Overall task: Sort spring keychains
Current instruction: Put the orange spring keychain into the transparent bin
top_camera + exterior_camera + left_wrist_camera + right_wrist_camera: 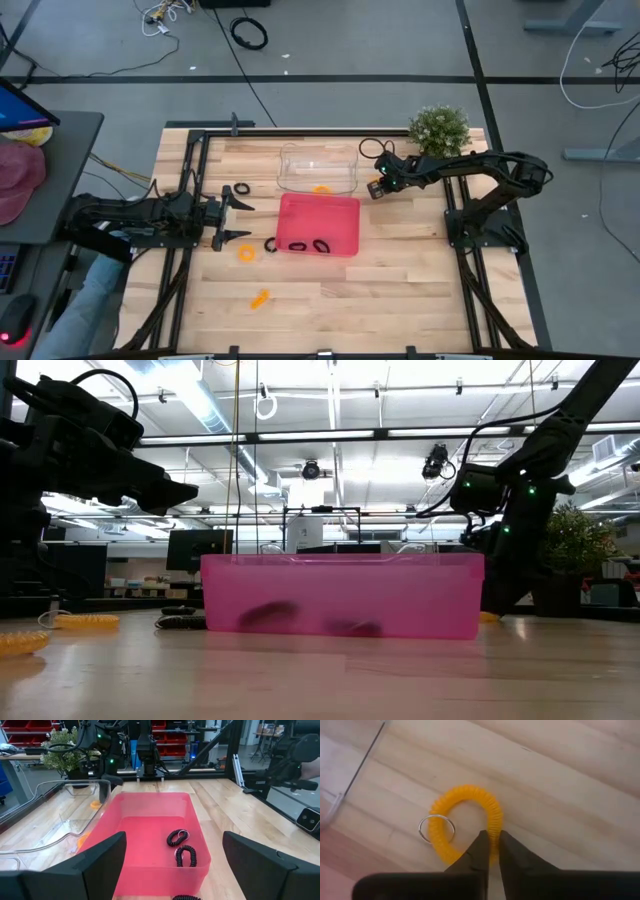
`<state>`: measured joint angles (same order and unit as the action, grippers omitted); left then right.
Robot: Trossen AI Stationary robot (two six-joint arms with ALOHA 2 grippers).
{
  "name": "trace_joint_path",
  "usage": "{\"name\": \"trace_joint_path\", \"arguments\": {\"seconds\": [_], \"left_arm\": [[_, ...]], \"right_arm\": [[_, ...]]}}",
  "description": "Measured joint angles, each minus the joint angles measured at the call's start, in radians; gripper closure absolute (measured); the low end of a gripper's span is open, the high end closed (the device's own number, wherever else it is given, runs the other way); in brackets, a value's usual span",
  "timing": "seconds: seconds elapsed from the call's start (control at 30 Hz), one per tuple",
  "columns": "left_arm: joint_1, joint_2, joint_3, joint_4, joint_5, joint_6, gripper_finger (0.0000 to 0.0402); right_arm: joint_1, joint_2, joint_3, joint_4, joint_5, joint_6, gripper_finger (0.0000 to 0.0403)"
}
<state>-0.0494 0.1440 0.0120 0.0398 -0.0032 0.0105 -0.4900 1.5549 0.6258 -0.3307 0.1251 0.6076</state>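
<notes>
Two arms: both are over a wooden table, the left one at the left edge, the right one reaching in from the right.
Right gripper: its fingers are pinched together on the coil of an orange keychain, which has a small metal ring on its loop. The wrist view shows the coil squeezed between the two fingertips, with wood and the clear bin's edge around it. From above, this gripper is just past the right end of the clear bin.
Left gripper: its fingers are spread wide with nothing between them, just left of the pink tray and pointing toward it.
Pink tray: it is in the middle of the table, with two black keychains lying inside near its front wall.
Clear bin: it sits just behind the pink tray, with an orange loop at its near edge.
Loose keychains on the table: a black one near the left gripper, a black one touching the tray's front left corner, an orange one beside that, and an orange one farther forward.
Plant: it stands at the back right corner of the table.
</notes>
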Motion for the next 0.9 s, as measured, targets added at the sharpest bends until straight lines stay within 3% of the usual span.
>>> {"name": "trace_joint_path", "arguments": {"seconds": [0.37,0.5,0.63,0.9], "left_arm": [[0.0,0.0,0.0,0.0,0.0,0.0,0.0065],[0.0,0.0,0.0,0.0,0.0,0.0,0.0065],[0.0,0.0,0.0,0.0,0.0,0.0,0.0065],[0.0,0.0,0.0,0.0,0.0,0.0,0.0065]], "right_arm": [[0.0,-0.039,0.014,-0.057,0.016,-0.075,0.0401],[0.023,-0.079,0.049,-0.186,0.108,-0.069,0.0402],[0.059,-0.13,0.076,-0.204,0.198,-0.068,0.0403],[0.146,-0.278,0.08,-0.078,0.409,-0.107,0.0403]]}}
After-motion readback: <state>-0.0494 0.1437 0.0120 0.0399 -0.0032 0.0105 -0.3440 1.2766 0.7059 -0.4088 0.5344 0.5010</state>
